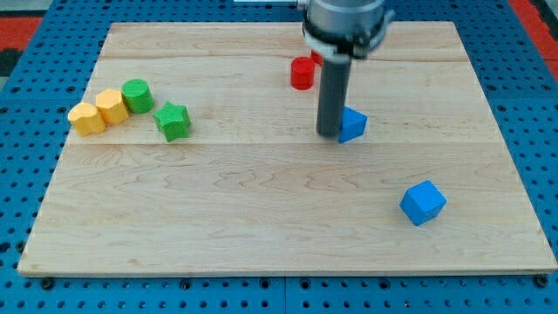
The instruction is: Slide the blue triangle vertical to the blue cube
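2 blue blocks matter here: the blue triangle (352,125), which lies right of centre in the upper half of the bench (261,227), and the blue cube (423,202), well apart from it toward the view's bottom right. My tip (329,133) stands touching or just beside the triangle's left edge. There is no pincer on this rig, only the rod, so nothing opens or closes.

The triangle sits left of the cube's column, so I judge the step in hand is a push toward the view's right until the 2 blocks line up one above the other. With the tip already on the left side, the contact is well placed for that. The push should run through the middle of the block's left face; pressing near a corner would likely spin the wedge and let it slip off the rod. A slow, straight stroke, stopped when the triangle is directly above the cube, should do it.

The red cylinder (302,73) up behind the rod, and the green star (172,120), green cylinder (137,95) and 2 yellow blocks (98,112) at the view's left, lie clear of that path.
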